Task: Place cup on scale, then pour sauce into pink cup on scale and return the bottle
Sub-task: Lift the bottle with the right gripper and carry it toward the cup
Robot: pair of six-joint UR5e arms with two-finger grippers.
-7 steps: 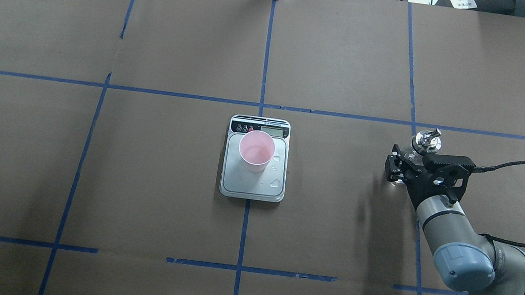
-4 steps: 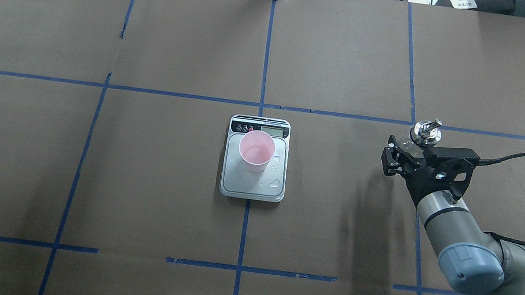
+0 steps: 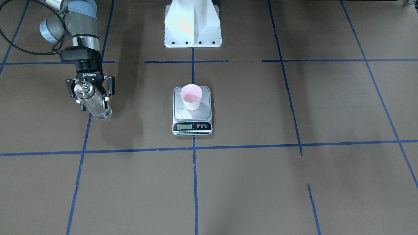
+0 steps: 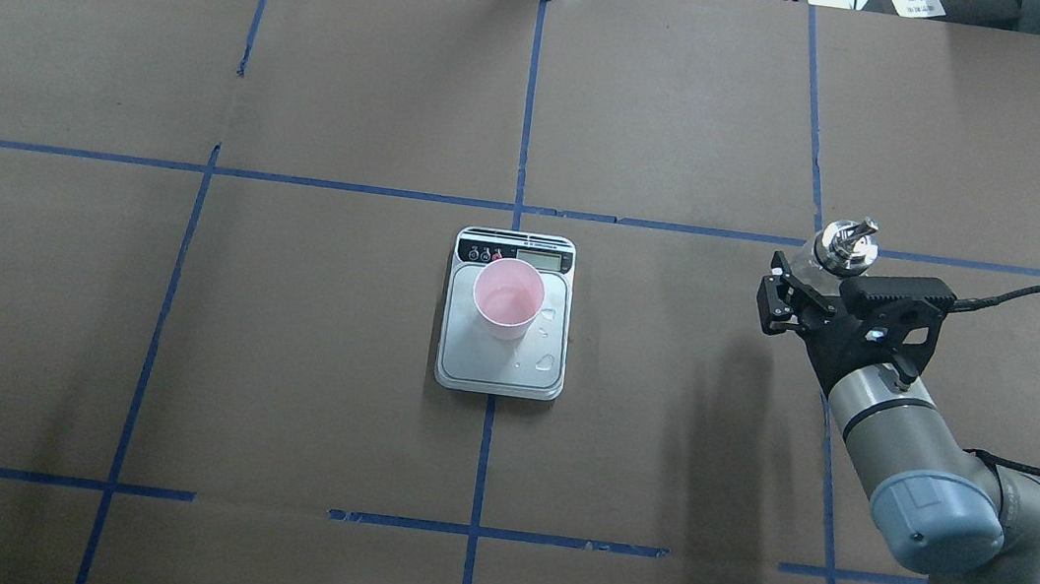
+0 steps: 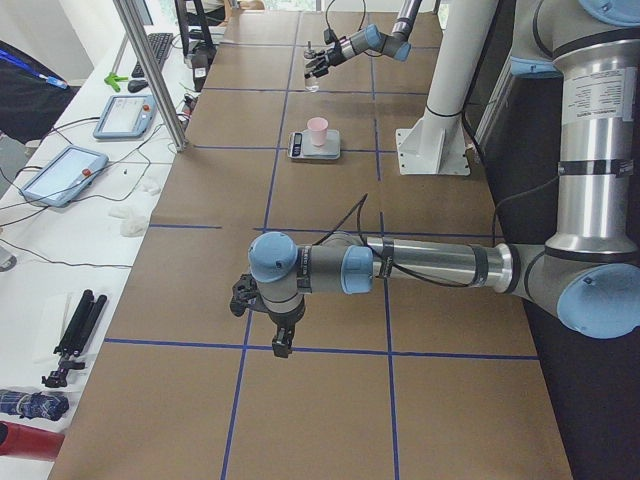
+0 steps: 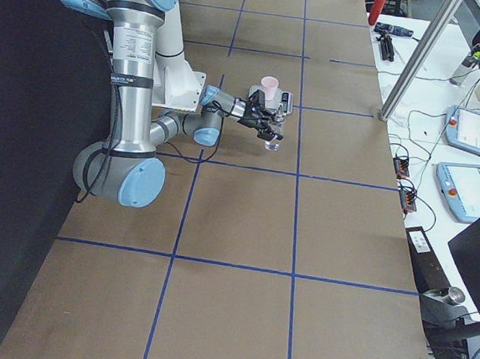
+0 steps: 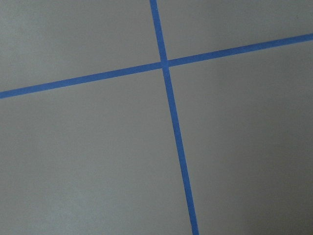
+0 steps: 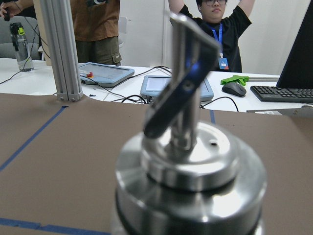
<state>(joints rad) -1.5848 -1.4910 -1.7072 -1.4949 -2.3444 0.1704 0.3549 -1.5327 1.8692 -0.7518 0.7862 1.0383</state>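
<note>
We are over a table wrapped in brown paper (image 4: 323, 357), squared off with blue tape (image 4: 482, 466), with the white pedestal (image 3: 192, 26) behind the right claw (image 3: 92, 105). Ahead of that claw, past the table's edge, two operators (image 8: 217, 34) stand at a desk (image 6: 428, 188) with tablets (image 6: 473, 130) on it. The right claw's fingers are pinched on the glass body of the bottle (image 3: 98, 111), and there it sits, right in the grip. Its long axis runs straight up and down, metal collar and spout (image 4: 852, 236) uppermost, filling the wrist camera just above the fingers. The foot is clear of the paper. Well off to the claw's left stands the scale (image 4: 491, 368), display end away from the robot. The cup (image 4: 507, 298) stands upright on its platform, mouth up, with droplets (image 4: 549, 363) on the steel on the side facing the claw. Against a second ago, claw and bottle have travelled together up the overhead view, and the cap now overlaps the cross tape line it sat below. Cup and scale have not budged. The left claw (image 5: 282, 345) hangs over a tape crossing far from all this, and we cannot tell whether it is spread or closed.
</note>
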